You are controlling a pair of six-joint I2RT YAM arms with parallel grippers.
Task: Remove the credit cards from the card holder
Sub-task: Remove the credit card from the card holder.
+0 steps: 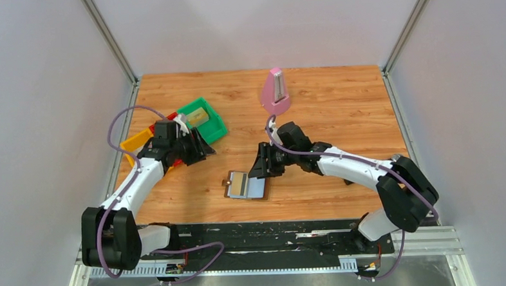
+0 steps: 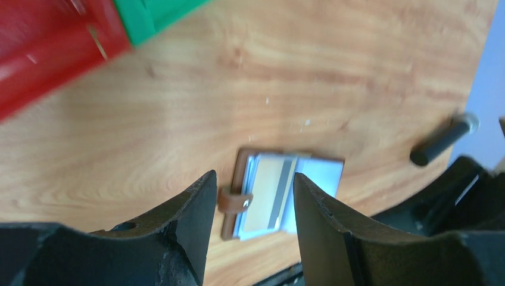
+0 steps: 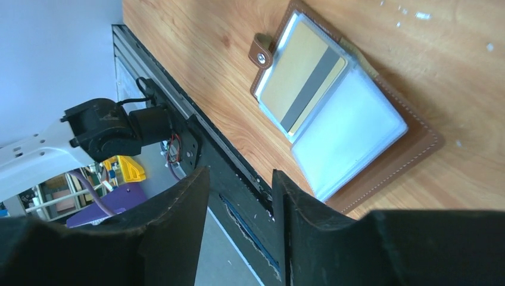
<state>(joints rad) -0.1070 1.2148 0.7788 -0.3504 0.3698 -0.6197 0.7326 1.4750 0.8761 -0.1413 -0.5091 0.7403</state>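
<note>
Card holder (image 1: 245, 185) open, one gold card (image 3: 292, 71) inside, left claw (image 2: 253, 179), right claw (image 3: 239, 174) both released

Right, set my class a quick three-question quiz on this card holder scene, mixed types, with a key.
1. True or false: the card holder lies open on the table.
2. The gold-tan card lies: A in the half by the clasp tab; B in the other half; C loose on the wood.
3. Fill in: the pink metronome stands toward the table's ____ edge.
Key: 1 true; 2 A; 3 far.
</note>
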